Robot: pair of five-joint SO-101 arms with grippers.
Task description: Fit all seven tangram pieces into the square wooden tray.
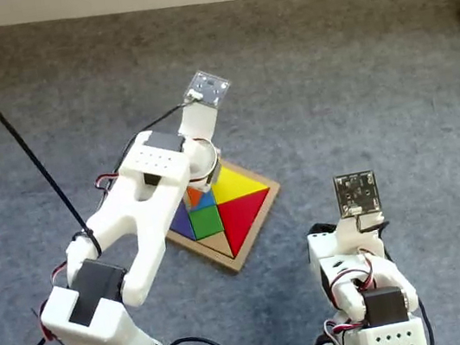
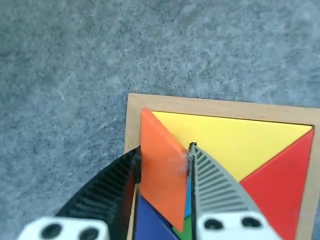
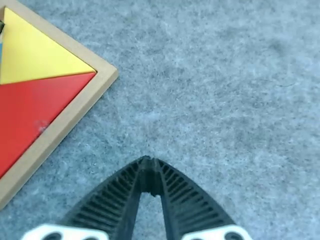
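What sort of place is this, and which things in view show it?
Probably an ordinary room with robot arms set up on the floor. The left gripper is shut on an orange piece over a wooden puzzle tray, the right gripper sits shut nearby, and grey carpet covers the floor.

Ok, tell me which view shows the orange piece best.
Left wrist view: the orange piece sits close, gripped by the left gripper, at a corner of the tray. The high view gives a sliver beside the arm; the right wrist view, another tray corner.
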